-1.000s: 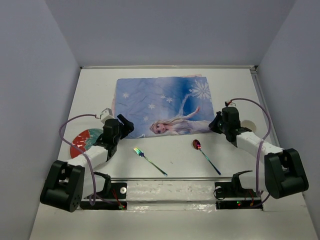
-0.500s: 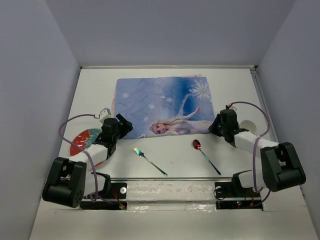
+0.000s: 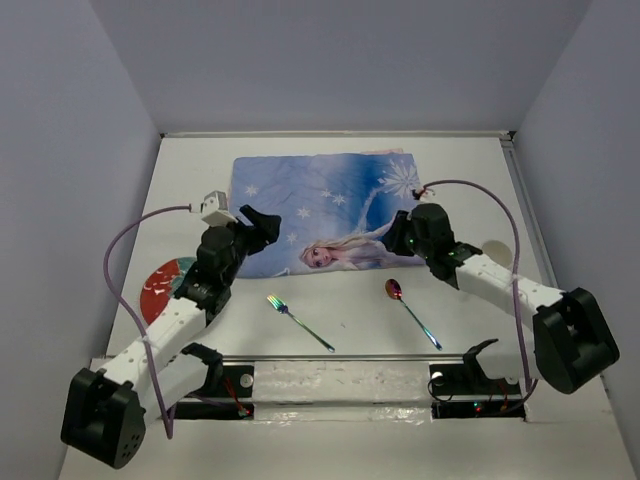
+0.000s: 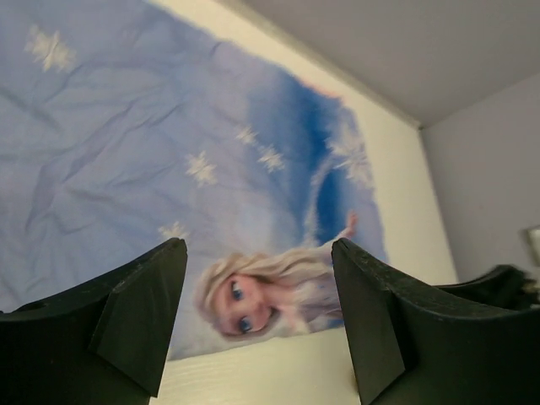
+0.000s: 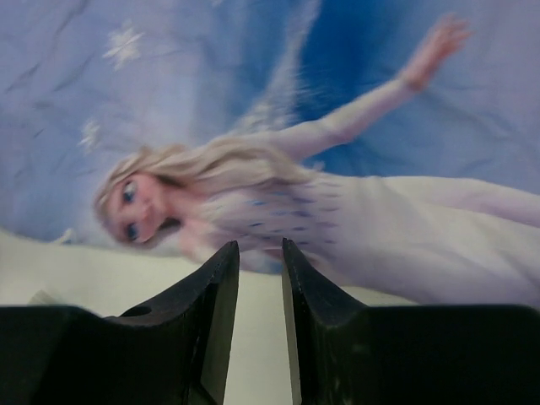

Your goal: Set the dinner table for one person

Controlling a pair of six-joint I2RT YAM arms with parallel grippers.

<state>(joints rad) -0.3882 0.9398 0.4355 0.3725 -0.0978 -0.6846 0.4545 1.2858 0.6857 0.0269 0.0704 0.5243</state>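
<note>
The bench (image 3: 340,310) carries a placemat (image 3: 325,212) at its centre. My left gripper (image 4: 257,325) is spread wide over the placemat's near-left corner; my right gripper (image 5: 260,325) is nearly closed, empty, above its near edge. I'd straighten the placemat gently, avoiding the fork (image 3: 298,322) and spoon (image 3: 411,310).

1. You can read no words, letters or numbers in any of the three views.
2. The blue placemat (image 3: 325,212) has only a picture on it: a girl with light hair in a pale dress, with white snowflakes around her. You see no writing on it.
3. The red and green plate (image 3: 160,285) has some small white marks on it, but they are too tiny for you to read.
4. The fork (image 3: 298,322) and the spoon (image 3: 411,310) have no marks you can read.
</note>
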